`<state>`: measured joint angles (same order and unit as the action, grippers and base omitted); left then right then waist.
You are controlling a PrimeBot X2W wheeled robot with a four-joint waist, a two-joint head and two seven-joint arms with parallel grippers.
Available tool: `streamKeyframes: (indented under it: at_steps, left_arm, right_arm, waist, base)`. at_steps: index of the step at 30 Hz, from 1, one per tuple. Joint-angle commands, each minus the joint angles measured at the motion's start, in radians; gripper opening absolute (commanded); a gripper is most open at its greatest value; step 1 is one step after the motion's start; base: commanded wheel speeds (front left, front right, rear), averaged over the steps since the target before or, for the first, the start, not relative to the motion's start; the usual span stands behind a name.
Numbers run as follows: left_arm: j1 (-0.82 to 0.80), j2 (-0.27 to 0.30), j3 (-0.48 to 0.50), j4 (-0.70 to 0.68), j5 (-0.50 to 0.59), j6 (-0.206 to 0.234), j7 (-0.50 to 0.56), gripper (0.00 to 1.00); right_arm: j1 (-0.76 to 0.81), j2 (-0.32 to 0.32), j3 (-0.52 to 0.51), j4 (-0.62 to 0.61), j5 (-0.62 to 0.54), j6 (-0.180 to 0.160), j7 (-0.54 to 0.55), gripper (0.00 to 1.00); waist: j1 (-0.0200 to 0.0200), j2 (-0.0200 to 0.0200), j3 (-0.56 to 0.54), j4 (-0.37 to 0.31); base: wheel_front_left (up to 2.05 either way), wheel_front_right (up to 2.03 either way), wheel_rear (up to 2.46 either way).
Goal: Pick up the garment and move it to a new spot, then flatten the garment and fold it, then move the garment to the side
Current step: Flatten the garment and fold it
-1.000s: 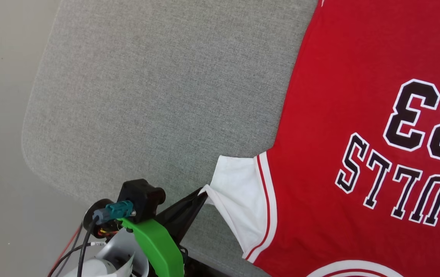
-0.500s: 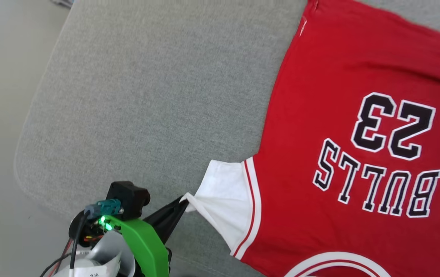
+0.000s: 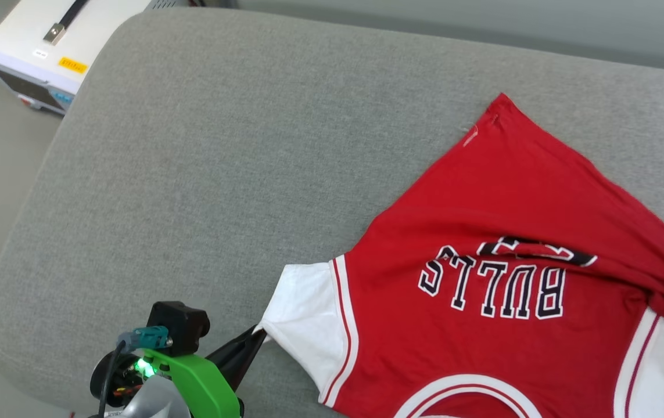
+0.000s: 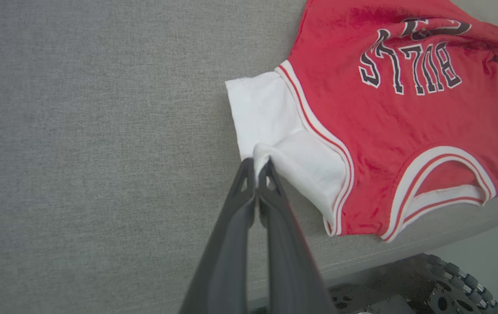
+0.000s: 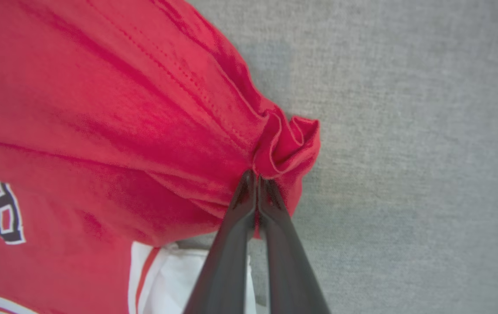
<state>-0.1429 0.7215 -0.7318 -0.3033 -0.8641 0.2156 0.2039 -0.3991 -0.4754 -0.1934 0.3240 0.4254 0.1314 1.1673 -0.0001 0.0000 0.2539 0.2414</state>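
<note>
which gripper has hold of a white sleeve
The left gripper: it is shut on the edge of a white sleeve, while the right gripper pinches a bunched red fold of the shirt.

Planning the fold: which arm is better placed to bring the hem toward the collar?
Right, likely: the right tool is shut on the garment at its bunched red hem; the left tool grips a white sleeve.

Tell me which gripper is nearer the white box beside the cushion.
Left. The left gripper pinches the garment's white sleeve, on the side toward the white box; the right gripper pinches bunched red cloth at the garment's opposite edge, farther away.
</note>
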Motion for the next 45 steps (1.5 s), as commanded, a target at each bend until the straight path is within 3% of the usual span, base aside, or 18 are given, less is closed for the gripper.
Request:
streamKeyframes:
  at_steps: [1, 11, 18, 24, 25, 26, 35, 40, 45]
  left_arm:
    - [0.014, 0.002, 0.006, 0.003, -0.01, 0.007, -0.008, 0.0]
    - [0.028, -0.021, 0.015, 0.008, -0.011, 0.034, -0.04, 0.0]
    - [0.021, -0.05, 0.01, 0.017, -0.012, 0.03, -0.059, 0.0]
    - [0.0, -0.073, 0.006, 0.039, -0.007, 0.018, -0.074, 0.0]
    - [-0.002, -0.075, 0.006, 0.041, -0.006, 0.017, -0.075, 0.0]
    - [-0.004, -0.076, 0.006, 0.044, -0.005, 0.015, -0.077, 0.0]
    - [-0.009, -0.075, 0.004, 0.041, 0.002, 0.01, -0.088, 0.0]
    - [-0.028, -0.072, 0.004, 0.018, 0.014, 0.009, -0.085, 0.0]
    - [-0.066, -0.074, -0.002, -0.018, 0.038, 0.002, -0.077, 0.0]
  right_arm:
    - [0.046, -0.008, -0.011, -0.015, 0.012, -0.001, 0.006, 0.0]
    - [0.301, 0.015, -0.102, -0.186, 0.04, -0.001, 0.049, 0.0]
    - [0.416, 0.111, -0.172, -0.261, 0.053, -0.001, 0.04, 0.0]
    - [0.466, 0.14, -0.167, -0.286, 0.048, -0.001, 0.017, 0.0]
    - [0.466, 0.139, -0.165, -0.288, 0.05, -0.001, 0.011, 0.17]
    - [0.463, 0.139, -0.164, -0.288, 0.052, -0.001, 0.008, 1.0]
    - [0.389, 0.082, -0.103, -0.401, 0.12, -0.001, 0.055, 1.0]
    - [0.278, 0.056, -0.052, -0.491, 0.122, -0.001, 0.09, 1.0]
    - [0.129, 0.051, -0.008, -0.488, 0.105, -0.001, 0.136, 1.0]
  waist:
    - [0.0001, 0.0, -0.1, -0.085]
    - [0.0001, 0.0, -0.167, -0.121]
    - [0.0001, 0.0, -0.177, -0.139]
    - [0.0001, 0.0, -0.168, -0.143]
    - [0.0001, 0.0, -0.167, -0.144]
    - [0.0001, 0.0, -0.166, -0.143]
    - [0.0001, 0.0, -0.15, -0.126]
    - [0.0001, 0.0, -0.111, -0.095]
    - [0.0001, 0.0, -0.041, -0.048]
  base:
    - [0.0, 0.0, 0.0]
    - [0.0, 0.0, 0.0]
    - [0.0, 0.0, 0.0]
    - [0.0, 0.0, 0.0]
    - [0.0, 0.0, 0.0]
    - [0.0, 0.0, 0.0]
    - [0.0, 0.0, 0.0]
    - [0.0, 0.0, 0.0]
    - [0.0, 0.0, 0.0]
